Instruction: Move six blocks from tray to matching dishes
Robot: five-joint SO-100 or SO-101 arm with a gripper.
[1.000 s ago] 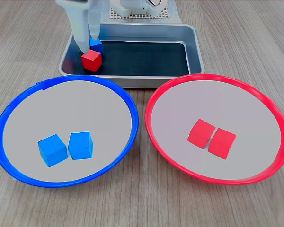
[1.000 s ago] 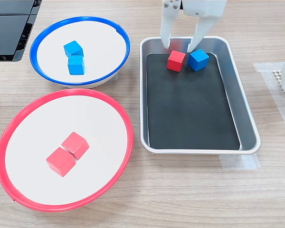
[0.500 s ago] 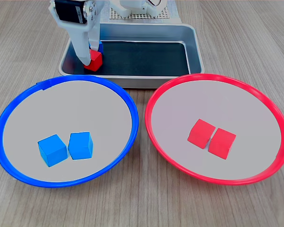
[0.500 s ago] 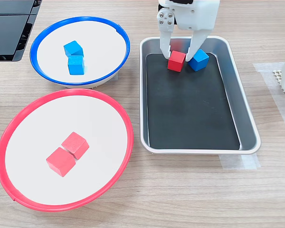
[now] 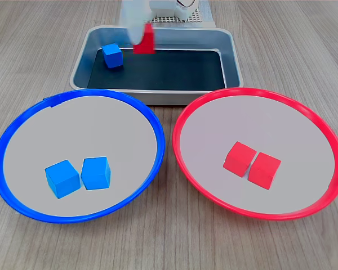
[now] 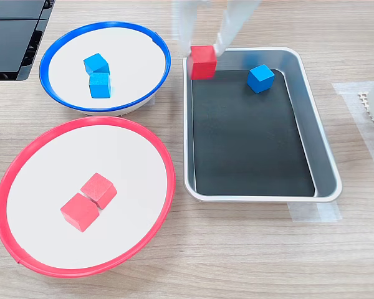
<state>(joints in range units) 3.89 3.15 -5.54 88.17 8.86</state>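
Red block [image 6: 203, 61] clamped in blurred hand [image 6: 202, 51] above tray [image 6: 324, 162], arm cut off; blue block [image 6: 260, 78] inside

The tray [image 6: 324, 163] is brushed silver metal with a matt black floor; the worktop [image 6: 237, 261] shows pale wood grain; the red block [image 6: 203, 62] looks smooth.

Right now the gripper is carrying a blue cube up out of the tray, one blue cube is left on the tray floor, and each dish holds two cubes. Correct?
Not quite. The cube in the gripper is red, as both exterior views show. The rest stands: one blue cube left in the tray, two cubes in each dish.
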